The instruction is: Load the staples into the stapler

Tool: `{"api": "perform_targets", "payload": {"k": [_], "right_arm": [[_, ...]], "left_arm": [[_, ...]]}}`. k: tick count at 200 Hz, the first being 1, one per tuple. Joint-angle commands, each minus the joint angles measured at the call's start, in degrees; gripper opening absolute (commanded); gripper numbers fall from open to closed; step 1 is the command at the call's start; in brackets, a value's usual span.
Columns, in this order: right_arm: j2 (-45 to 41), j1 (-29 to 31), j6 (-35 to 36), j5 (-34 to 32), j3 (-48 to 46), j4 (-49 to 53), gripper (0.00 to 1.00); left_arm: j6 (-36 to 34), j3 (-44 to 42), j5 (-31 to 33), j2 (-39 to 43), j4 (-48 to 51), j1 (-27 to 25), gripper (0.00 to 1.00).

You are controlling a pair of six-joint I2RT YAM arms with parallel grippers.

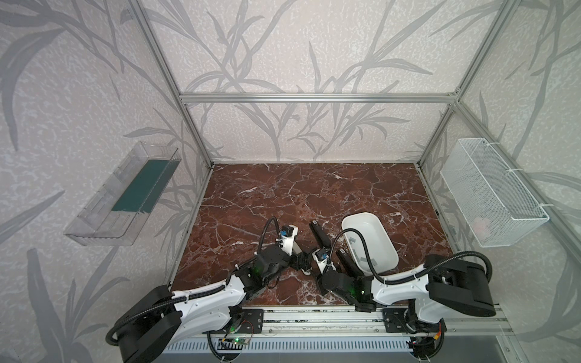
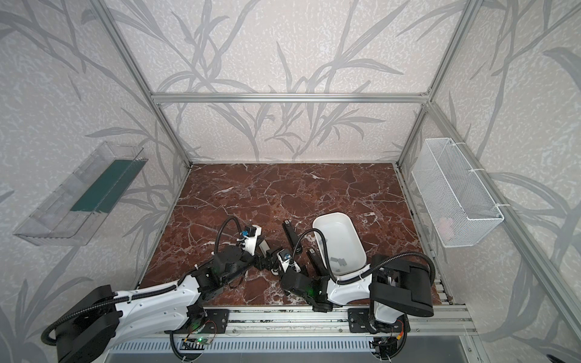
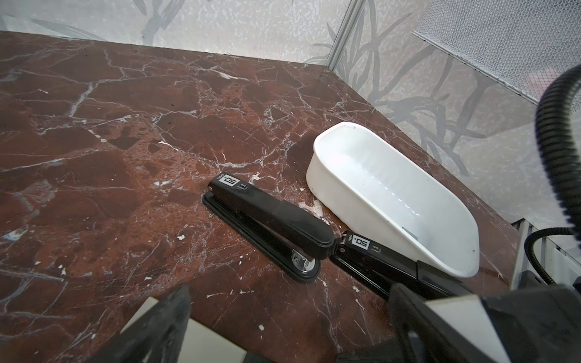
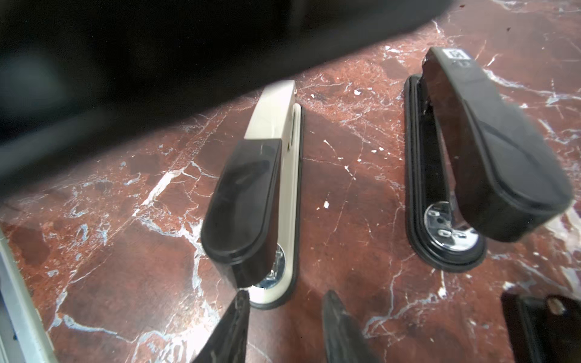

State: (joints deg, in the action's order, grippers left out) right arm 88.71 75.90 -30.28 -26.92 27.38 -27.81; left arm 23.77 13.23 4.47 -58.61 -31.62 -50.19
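Three staplers lie shut on the marble table. My left gripper (image 3: pixel 289 317) hangs open over the rear of the beige-and-black stapler (image 4: pixel 257 195), holding nothing. My right gripper (image 4: pixel 287 311) is open just short of that stapler's front end, one fingertip (image 4: pixel 240 309) close to its base and nothing between the fingers. A black stapler (image 3: pixel 270 226) lies to the right of it. Another black stapler (image 3: pixel 377 261) rests along the white tray (image 3: pixel 320 176). The staples (image 1: pixel 363 259) are several grey strips in the near end of that tray.
A wire basket (image 1: pixel 490 191) hangs on the right wall and a clear shelf (image 1: pixel 122 195) on the left wall. Both arms crowd the near middle of the table (image 1: pixel 283 195). The right arm's cable (image 1: pixel 352 235) arcs over the tray.
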Motion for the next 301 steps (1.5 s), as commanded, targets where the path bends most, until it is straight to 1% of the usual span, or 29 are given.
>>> {"api": "perform_targets", "payload": {"k": [1,27,42,53,67,83,99,130,161,186,214,234,252,272,282,301], "right_arm": [[-0.9,-0.3,-0.1,0.3,2.1,3.1,0.4],[-3.9,-0.2,0.8,0.2,2.3,6.5,0.4],[-6.7,-0.3,1.0,0.1,2.1,8.5,0.41],[-8.9,-0.2,0.9,0.0,1.7,9.4,0.43],[-11.4,-0.4,0.4,0.2,0.9,9.8,0.45],[-13.2,-1.4,0.1,2.6,0.7,9.1,0.47],[-13.9,-2.6,-1.2,5.0,2.2,10.8,0.47],[-11.8,-3.2,-1.2,7.9,6.3,13.8,0.47],[-7.6,-3.2,-1.0,8.7,9.8,17.8,0.46],[-4.0,-3.1,-1.8,8.1,10.3,17.7,0.44],[-2.3,-3.2,-2.7,7.8,11.1,17.6,0.42],[-2.1,-3.9,-3.9,8.3,11.1,16.7,0.41],[-1.3,-4.3,-3.8,9.6,11.2,15.8,0.38],[-2.1,-3.9,-0.9,12.6,11.5,15.4,0.38],[-3.4,-3.7,-0.5,12.4,10.7,14.2,0.39],[-4.8,-4.1,-1.8,10.5,8.4,10.9,0.4]], "left_arm": [[2.2,1.2,4.6,1.0,2.8,0.3,0.99],[5.9,2.3,7.8,2.2,8.0,1.9,0.99],[8.4,2.5,7.5,2.7,10.0,4.0,0.99],[10.7,2.6,7.0,3.1,11.7,5.9,0.99],[13.5,2.0,4.4,3.5,12.5,8.9,0.98],[16.0,1.2,1.1,3.8,11.7,11.4,0.98],[16.4,0.8,1.1,3.9,11.5,11.4,0.97],[16.6,0.2,0.7,1.9,9.6,11.4,0.97],[17.4,-0.3,0.4,-0.3,6.8,11.4,0.97],[17.1,1.1,2.3,-1.0,9.8,11.5,0.97],[18.1,0.9,3.1,-3.3,9.0,11.5,0.97],[21.3,1.4,4.7,-5.2,10.8,11.8,0.97],[26.7,1.2,4.9,-6.2,11.5,12.0,0.96],[31.8,0.3,1.8,-6.1,10.8,11.9,0.94],[33.8,0.3,0.4,-6.3,11.3,11.9,0.94],[36.0,0.7,-1.1,-5.9,13.1,12.0,0.91]]}}
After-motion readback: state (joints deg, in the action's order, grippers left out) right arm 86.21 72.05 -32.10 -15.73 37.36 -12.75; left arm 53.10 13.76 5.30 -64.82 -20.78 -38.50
